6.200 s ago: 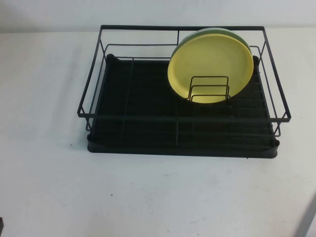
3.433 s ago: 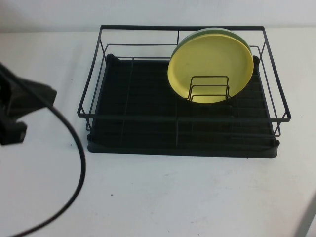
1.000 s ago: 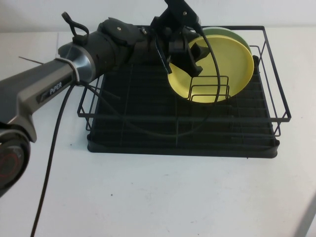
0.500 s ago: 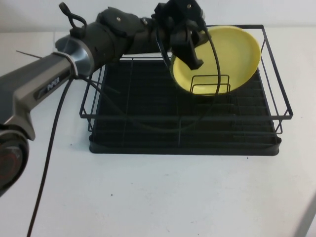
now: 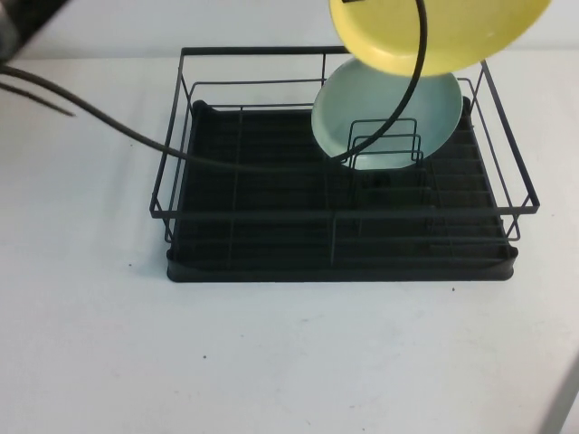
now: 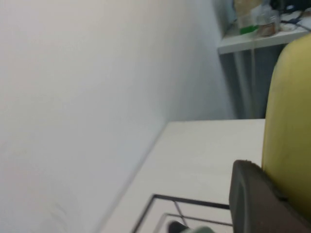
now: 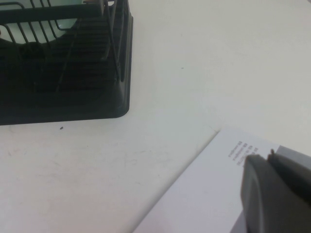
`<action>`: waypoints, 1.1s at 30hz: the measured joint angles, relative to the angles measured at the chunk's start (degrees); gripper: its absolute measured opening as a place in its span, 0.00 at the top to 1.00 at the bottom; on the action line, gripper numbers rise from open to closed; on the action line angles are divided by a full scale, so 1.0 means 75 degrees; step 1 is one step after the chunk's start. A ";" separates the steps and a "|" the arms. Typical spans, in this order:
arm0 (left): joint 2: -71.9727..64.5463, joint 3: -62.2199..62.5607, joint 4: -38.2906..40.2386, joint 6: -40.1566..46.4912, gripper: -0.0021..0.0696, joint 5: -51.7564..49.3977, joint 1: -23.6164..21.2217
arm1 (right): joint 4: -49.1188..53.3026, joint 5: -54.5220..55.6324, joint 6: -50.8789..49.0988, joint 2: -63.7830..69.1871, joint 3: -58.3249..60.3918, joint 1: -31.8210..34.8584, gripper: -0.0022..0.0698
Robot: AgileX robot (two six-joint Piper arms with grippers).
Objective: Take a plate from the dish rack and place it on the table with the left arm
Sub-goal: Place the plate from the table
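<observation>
The yellow plate [image 5: 434,32] hangs high above the back right of the dish rack [image 5: 253,235], clear of it. In the left wrist view my left gripper [image 6: 265,167] is shut on the plate's rim [image 6: 289,107], with one dark finger [image 6: 250,199] pressed against it. In the high view the gripper itself is out of the picture; only a bit of the left arm [image 5: 27,14] and its black cable [image 5: 271,167] show. My right gripper [image 7: 268,156] is shut and empty, low over the table [image 7: 194,73] beside the rack's corner [image 7: 119,104].
A pale mint-green plate [image 5: 389,108] stands upright in the small wire holder [image 5: 384,149] at the rack's back right. The white table [image 5: 271,353] stretches in front of and left of the rack. A white printed sheet [image 7: 204,189] lies under the right gripper.
The left gripper has lifted the yellow plate up out of the wire holder and above the rack. The mint-green plate behind it now shows. The arm has risen mostly out of view.
</observation>
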State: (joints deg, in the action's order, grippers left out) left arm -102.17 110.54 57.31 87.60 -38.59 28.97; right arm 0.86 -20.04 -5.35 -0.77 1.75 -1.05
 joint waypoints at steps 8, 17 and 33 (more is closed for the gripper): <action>0.0518 0.0036 -0.2067 -0.5321 0.88 -0.2765 -0.0247 | 0.0000 0.0000 0.0000 0.0000 0.0000 0.0000 1.00; 0.0300 -0.1960 -0.0891 -0.5985 0.88 -0.4187 -0.1306 | 0.0000 0.0000 0.0000 0.0000 0.0000 0.0000 1.00; 0.0061 -0.6711 -0.0302 -0.4640 0.88 -0.1215 -0.1488 | 0.0000 0.0000 0.0000 0.0000 0.0000 0.0000 1.00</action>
State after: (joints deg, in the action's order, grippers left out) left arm -101.71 60.21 55.05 52.79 -47.70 17.81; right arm 0.86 -20.04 -5.35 -0.77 1.75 -1.05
